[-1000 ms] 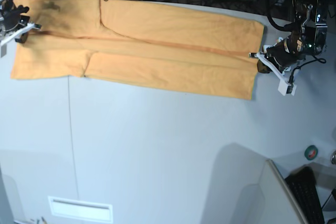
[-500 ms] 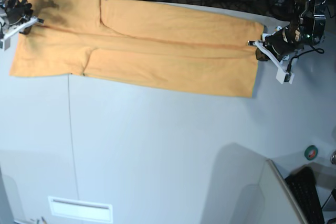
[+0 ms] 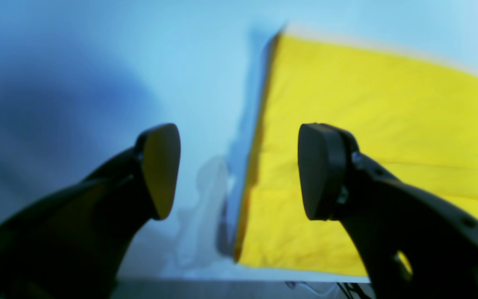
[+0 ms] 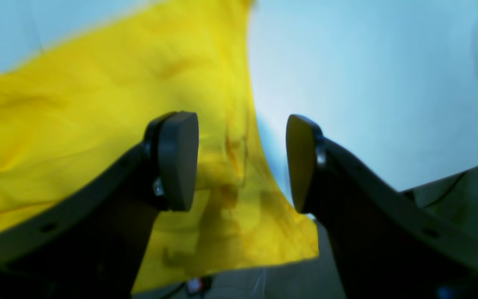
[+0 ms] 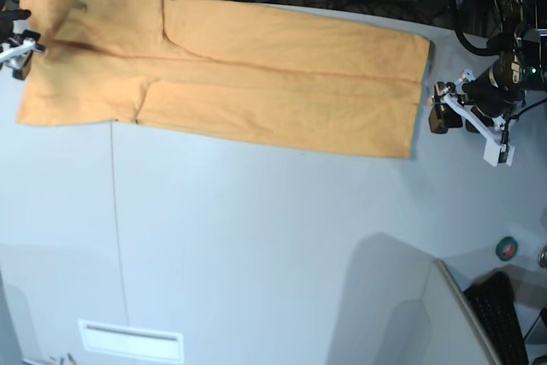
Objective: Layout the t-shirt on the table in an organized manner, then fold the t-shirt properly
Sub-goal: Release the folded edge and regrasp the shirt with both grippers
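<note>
Both ends of the t-shirt (image 5: pixel 256 74) have just been let go: at the left of the base view my right gripper (image 5: pixel 15 40) now stands wide at the collar end, and my left gripper (image 5: pixel 453 113) gapes just off the hem. Orange cloth lies flat in a long folded band across the far side of the bench (image 5: pixel 256 245), so I judge this fold set and a crosswise one next.

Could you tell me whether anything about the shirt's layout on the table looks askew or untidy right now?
Nothing serious. The t-shirt lies flat in a long folded strip on the table, running slightly diagonally, lower toward the left gripper. Its edge beside the right gripper is a bit rumpled.
</note>
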Controlling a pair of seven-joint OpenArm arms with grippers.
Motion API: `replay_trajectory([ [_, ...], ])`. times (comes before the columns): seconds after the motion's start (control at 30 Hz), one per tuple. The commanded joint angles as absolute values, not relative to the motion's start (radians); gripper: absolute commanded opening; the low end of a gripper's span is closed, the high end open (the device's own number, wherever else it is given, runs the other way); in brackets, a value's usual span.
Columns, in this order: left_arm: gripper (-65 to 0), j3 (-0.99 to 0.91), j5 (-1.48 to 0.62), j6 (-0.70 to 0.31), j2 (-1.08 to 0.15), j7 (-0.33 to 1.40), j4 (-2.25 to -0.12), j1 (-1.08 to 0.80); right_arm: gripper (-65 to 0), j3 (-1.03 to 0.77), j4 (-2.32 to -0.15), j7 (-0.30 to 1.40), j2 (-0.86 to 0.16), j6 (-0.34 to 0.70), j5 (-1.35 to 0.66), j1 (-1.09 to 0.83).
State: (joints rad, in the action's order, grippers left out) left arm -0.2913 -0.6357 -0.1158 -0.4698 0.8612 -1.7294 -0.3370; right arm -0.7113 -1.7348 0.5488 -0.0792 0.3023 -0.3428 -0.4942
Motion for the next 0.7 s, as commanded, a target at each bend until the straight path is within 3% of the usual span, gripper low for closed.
replay_trajectory([
  [0.0, -23.9, -0.294, -0.639, -0.122, -0.469, 0.857, -1.750, -0.337, -32.6, -0.716, -1.748, 0.530, -0.096, 0.298, -0.346, -0.489],
  [0.07, -34.9, -0.272, -0.631, -0.122, -0.418, 0.857, -1.745, -0.305, -38.7, -0.690, -1.704, 0.530, -0.107, 0.298, -0.344, -0.440],
  [0.13, -60.1, -0.242, -0.630, -0.122, -0.363, 0.854, -1.690, -0.260, -55.1, -0.661, -1.612, 0.530, -0.142, 0.298, -0.344, -0.369],
  [0.17, -65.0, -0.234, -0.630, -0.122, -0.341, 0.851, -1.644, -0.232, -65.0, -0.650, -1.557, 0.530, -0.154, 0.298, -0.344, -0.328],
  [0.37, -65.0, -0.200, -0.630, -0.122, -0.294, 0.849, -1.403, -0.130, -65.0, -0.634, -1.247, 0.524, -0.229, 0.298, -0.343, -0.116],
  [0.67, -65.0, -0.193, -0.628, -0.122, -0.302, 0.849, -1.386, -0.133, -65.0, -0.633, -0.926, 0.395, -0.308, 0.295, -0.343, 0.001],
])
